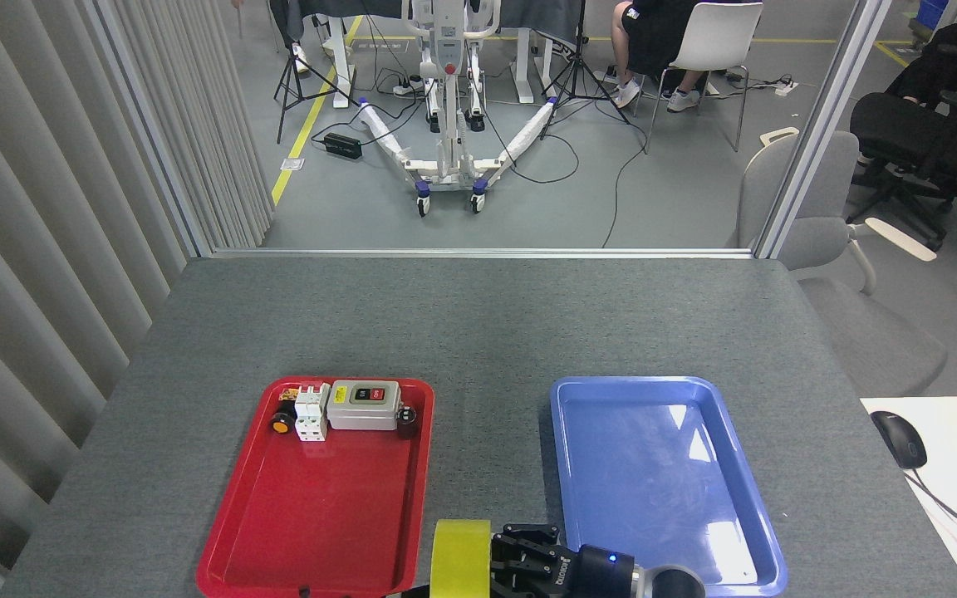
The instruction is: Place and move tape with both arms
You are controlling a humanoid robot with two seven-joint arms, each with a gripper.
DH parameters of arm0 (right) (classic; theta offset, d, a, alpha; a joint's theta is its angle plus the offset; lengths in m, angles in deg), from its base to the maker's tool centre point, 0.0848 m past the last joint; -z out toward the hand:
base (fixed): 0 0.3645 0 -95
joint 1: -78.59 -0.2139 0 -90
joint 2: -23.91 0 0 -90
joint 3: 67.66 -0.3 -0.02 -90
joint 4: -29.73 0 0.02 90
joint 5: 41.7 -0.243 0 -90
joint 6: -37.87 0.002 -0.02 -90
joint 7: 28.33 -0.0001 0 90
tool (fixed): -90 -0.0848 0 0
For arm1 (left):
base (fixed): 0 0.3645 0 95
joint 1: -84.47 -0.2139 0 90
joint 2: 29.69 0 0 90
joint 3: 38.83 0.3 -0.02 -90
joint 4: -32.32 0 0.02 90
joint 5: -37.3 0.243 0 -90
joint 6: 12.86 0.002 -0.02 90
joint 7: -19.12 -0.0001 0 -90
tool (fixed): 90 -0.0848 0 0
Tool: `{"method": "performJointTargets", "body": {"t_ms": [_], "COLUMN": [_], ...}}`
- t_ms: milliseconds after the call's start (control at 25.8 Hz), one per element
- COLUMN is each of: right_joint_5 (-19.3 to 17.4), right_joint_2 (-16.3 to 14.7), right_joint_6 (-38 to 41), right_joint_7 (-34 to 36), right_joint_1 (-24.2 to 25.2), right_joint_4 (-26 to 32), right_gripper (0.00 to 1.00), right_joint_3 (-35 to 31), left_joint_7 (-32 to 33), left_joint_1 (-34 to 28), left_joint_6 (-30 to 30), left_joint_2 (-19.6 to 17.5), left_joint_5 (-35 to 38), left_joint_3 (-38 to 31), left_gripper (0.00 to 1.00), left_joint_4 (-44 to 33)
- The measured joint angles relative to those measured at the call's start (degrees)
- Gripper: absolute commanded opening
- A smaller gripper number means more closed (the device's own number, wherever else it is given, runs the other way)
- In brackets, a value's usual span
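Observation:
The tape (460,558), a wide yellow roll seen edge-on, hangs at the bottom edge between the red tray (233,540) and the blue tray (661,390). My right gripper (513,558) comes in from the bottom right with its blue light on, and its black fingers are shut on the roll's right side. A dark sliver shows under the roll's left side; I cannot tell what it is, nor where my left gripper is.
The red tray holds a grey switch box (365,404), white breaker blocks (311,411) and a small orange button (281,424) along its far end. The blue tray holds nothing. A computer mouse (899,438) lies on a white desk at the right.

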Motion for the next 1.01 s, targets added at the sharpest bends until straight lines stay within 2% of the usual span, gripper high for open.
{"method": "performJointTargets", "body": {"t_ms": [387,426,464,503,542,580,697,890,1006], "right_joint_5": [-0.2,-0.3,-0.3,-0.3,-0.3,-0.3,-0.3,-0.4,-0.4], "right_joint_2": [0.1,0.1,0.1,0.1,0.1,0.1,0.1,0.1,0.1], "right_joint_6": [0.0,0.0,0.0,0.0,0.0,0.0,0.0,0.0,0.0], "right_joint_7": [0.4,0.4,0.4,0.4,0.4,0.4,0.4,0.9,0.7], "right_joint_1": [0.2,0.2,0.2,0.2,0.2,0.2,0.3,0.2,0.4], "right_joint_4": [0.2,0.2,0.2,0.2,0.2,0.2,0.1,0.1,0.1], "right_gripper": [0.34,0.33,0.33,0.33,0.33,0.33,0.33,0.33,0.33], "right_joint_3": [0.0,-0.1,-0.1,-0.1,-0.1,-0.1,-0.1,-0.1,0.0], "left_joint_7": [0.0,0.0,0.0,0.0,0.0,0.0,1.4,1.7,2.9], "left_joint_1": [0.0,0.0,0.0,0.0,0.0,0.0,0.0,0.0,0.0], "left_joint_6": [-0.4,-0.4,-0.4,-0.4,-0.8,-1.8,-5.8,-5.9,-9.2], "left_joint_2": [0.0,0.0,0.0,0.0,0.0,0.0,0.0,0.0,0.0], "left_joint_5": [0.0,0.0,0.0,0.0,0.0,0.0,-0.3,-0.5,-0.6], "left_joint_3": [-0.2,-0.2,-0.3,-0.3,-0.4,-0.4,-0.8,-1.0,-1.2], "left_gripper": [0.00,0.08,0.24,0.69,0.97,1.00,1.00,1.00,1.00], "left_joint_4": [0.2,0.2,0.2,0.3,0.4,0.6,1.0,1.4,1.4]}}
